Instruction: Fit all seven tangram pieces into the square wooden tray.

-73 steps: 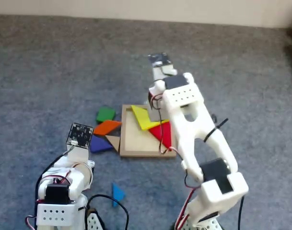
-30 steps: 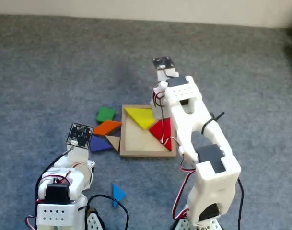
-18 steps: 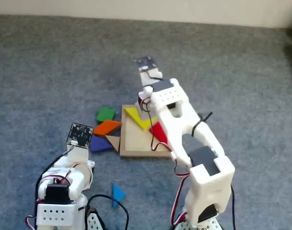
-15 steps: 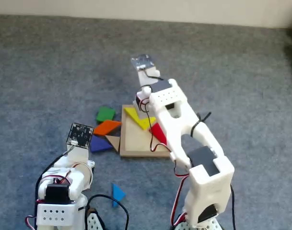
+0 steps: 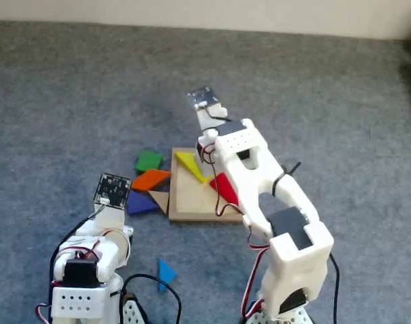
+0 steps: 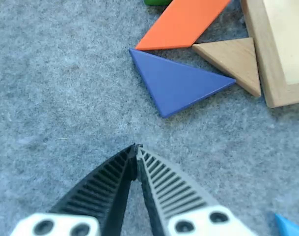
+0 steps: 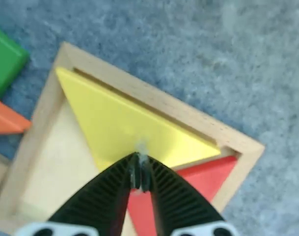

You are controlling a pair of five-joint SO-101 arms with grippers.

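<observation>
Yellow triangle (image 5: 188, 164) and red triangle (image 5: 223, 185) lie in the tray (image 5: 192, 216) mid-frame, five pieces sit loose on the carpet (image 5: 70, 101) lower left; left claw (image 6: 137, 150) and right claw (image 7: 139, 167) are both pinched together.

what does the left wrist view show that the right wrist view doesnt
Left wrist view, not the right: the dark blue triangle, a light blue piece at the picture's edge, and the shut left gripper.
Right wrist view, not the left: the yellow triangle and red triangle lying in the tray, with the shut right gripper above them.
Both: the tray, the orange piece and the green piece.
</observation>
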